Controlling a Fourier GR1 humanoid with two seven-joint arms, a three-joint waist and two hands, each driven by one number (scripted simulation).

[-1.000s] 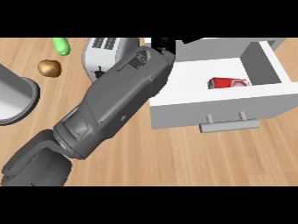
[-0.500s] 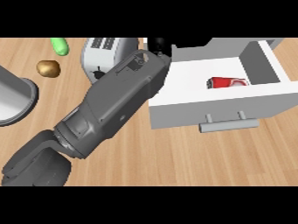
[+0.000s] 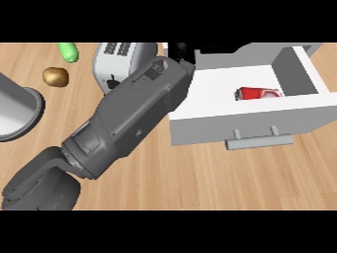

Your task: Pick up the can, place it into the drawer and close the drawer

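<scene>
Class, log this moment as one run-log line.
can: lying in drawer | drawer: open | hand: at drawer's back-left corner, fingers hidden

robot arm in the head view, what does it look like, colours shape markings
One arm shows: a blocky grey forearm with flat panelled faces, a few small dark marks and a lighter recessed panel near the wrist end. A darker grey rounded segment joins it at the lower left. The hand is black and barely shows at the top edge. No cables are visible.
</scene>
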